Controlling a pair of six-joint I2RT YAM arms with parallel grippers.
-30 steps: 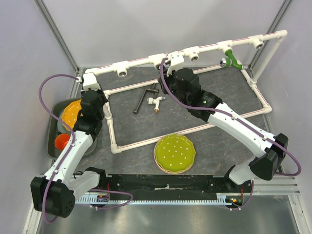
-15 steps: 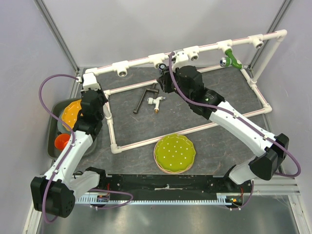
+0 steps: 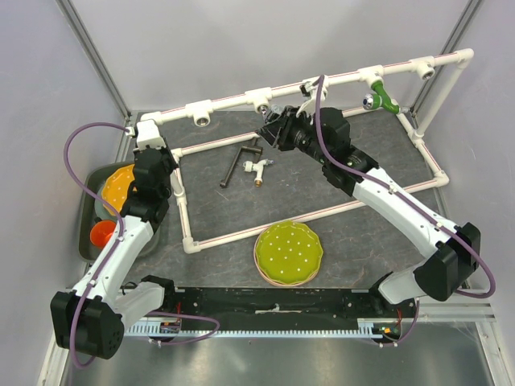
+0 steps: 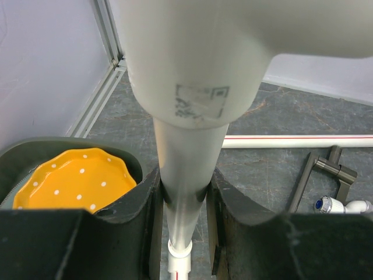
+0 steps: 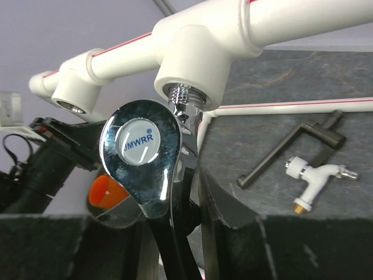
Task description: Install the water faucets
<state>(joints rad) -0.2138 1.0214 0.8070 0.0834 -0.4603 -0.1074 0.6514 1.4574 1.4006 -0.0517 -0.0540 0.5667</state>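
Observation:
My right gripper (image 5: 175,195) is shut on the shiny silver water faucet (image 5: 141,153). Its lever handle with a round white cap faces the right wrist camera. The faucet's threaded end (image 5: 185,97) sits at the mouth of a white tee socket (image 5: 195,67) on the raised pipe rail. From above, this gripper (image 3: 275,129) is just below the rail's second socket (image 3: 261,100) from the left. The white faucet with a brass end (image 3: 259,168) lies loose on the mat. My left gripper (image 4: 185,195) is shut on a white pipe (image 4: 186,157) of the frame at its left corner (image 3: 153,137).
A black L-shaped bar (image 3: 236,162) lies beside the white faucet. A green tap (image 3: 381,100) hangs from a socket further right on the rail. A green plate (image 3: 288,253) sits near the front. A yellow plate (image 3: 118,186) and an orange cup (image 3: 102,234) rest in the dark tray at left.
The right wrist has turned and swung a little to the right with the silver faucet in it, staying at the second socket from the left. The left arm has not moved.

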